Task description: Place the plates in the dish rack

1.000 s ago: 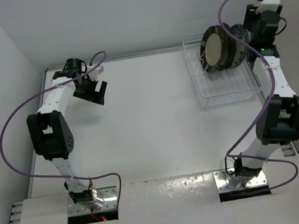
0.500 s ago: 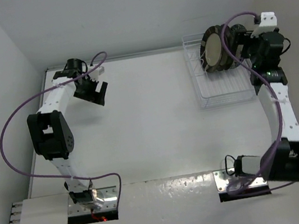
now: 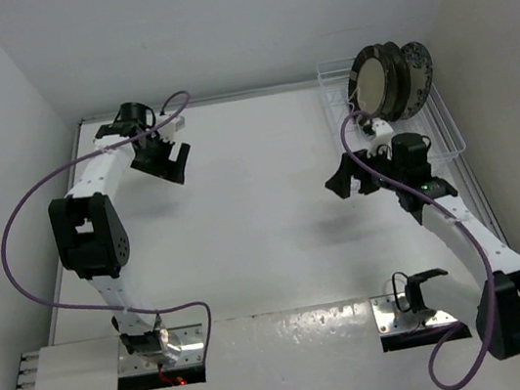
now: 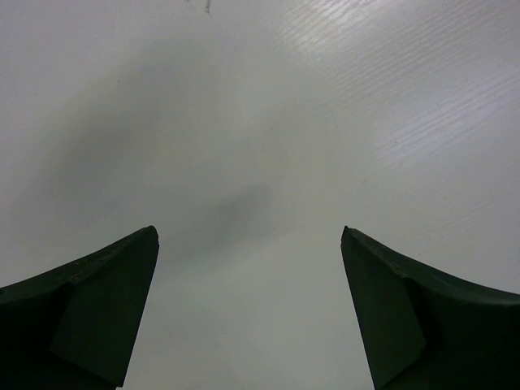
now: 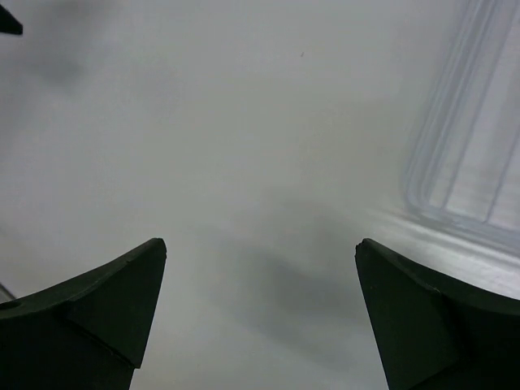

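Observation:
The plates [image 3: 376, 84] stand on edge in a tight row at the far end of the dish rack [image 3: 449, 132], a white wire rack at the table's back right. The front plate is cream with a dark rim and faces left; a patterned one [image 3: 415, 73] shows behind it. My right gripper [image 3: 349, 181] [image 5: 260, 242] hangs open over bare table just left of the rack, holding nothing. The rack's corner [image 5: 460, 166] shows in the right wrist view. My left gripper [image 3: 170, 163] [image 4: 248, 231] is open and empty over the table's far left.
White walls close in the table at the back and on both sides. The right arm's purple cable [image 3: 355, 119] loops near the rack's front left corner. Both arm bases sit at the near edge.
My right gripper has let go of the plates, opened fully, and pulled back out of the rack toward the near left. The left arm has not moved.

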`<state>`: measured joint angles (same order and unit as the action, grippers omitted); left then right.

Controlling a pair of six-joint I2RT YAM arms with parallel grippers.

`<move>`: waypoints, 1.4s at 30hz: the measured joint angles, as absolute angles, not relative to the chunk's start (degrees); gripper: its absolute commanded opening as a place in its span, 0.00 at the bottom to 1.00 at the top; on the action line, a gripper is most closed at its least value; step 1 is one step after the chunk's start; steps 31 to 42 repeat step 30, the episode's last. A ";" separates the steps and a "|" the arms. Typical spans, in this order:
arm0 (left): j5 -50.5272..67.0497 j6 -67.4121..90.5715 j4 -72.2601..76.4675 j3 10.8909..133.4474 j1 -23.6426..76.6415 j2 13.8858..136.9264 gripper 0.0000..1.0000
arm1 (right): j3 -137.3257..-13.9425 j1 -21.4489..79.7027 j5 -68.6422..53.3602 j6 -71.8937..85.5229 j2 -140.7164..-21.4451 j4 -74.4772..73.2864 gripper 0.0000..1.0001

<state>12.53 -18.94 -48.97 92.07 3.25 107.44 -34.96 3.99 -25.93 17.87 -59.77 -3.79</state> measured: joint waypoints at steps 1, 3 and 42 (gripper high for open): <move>12.40 -18.94 -48.56 91.61 3.36 107.20 1.00 | -34.39 5.67 -24.86 18.96 -59.77 -4.93 1.00; 12.19 -18.92 -48.31 90.61 3.73 106.67 1.00 | -34.33 7.94 -23.18 20.49 -59.92 -6.52 1.00; 9.21 -18.92 -41.50 72.07 6.04 93.21 1.00 | -31.42 19.14 -3.90 26.61 -53.87 -24.29 1.00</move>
